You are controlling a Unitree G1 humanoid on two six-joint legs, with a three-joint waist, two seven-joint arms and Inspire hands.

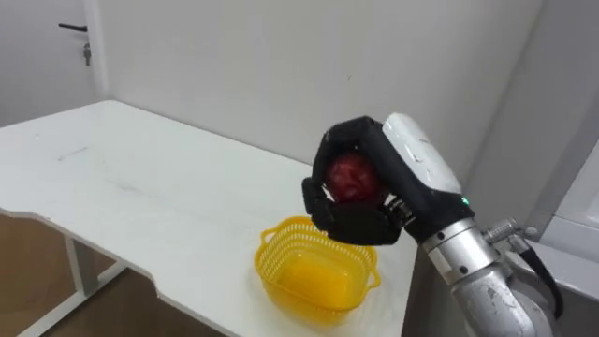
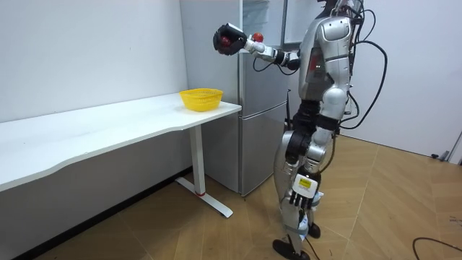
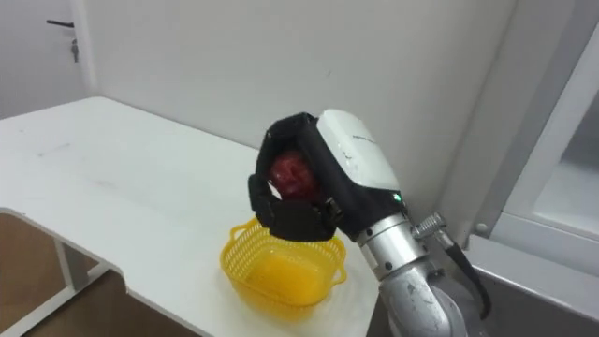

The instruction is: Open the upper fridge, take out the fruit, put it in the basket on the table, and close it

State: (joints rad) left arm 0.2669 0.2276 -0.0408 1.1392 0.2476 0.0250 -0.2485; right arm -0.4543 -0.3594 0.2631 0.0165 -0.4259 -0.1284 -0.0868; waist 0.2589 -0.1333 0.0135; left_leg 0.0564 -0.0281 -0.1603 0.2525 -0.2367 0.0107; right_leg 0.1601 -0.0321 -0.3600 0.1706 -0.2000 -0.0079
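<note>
My right hand [image 1: 360, 218] is shut on a red apple [image 1: 352, 178], its dark fingers curled round the fruit from below and above. It holds the apple in the air just above a yellow mesh basket [image 1: 281, 240], which stands near the right end of the white table [image 1: 140, 178] and looks empty. In the room view I stand in front of the fridge [image 2: 260, 108] with the right arm stretched out and the apple [image 2: 227, 40] high above the basket [image 2: 201, 98]. My left hand [image 2: 302, 196] hangs low at my side.
The grey fridge [image 3: 552, 187] stands directly right of the table's end, its upper compartment open. A plain white wall runs behind the table. A door with a dark handle [image 1: 73, 28] is at the far left.
</note>
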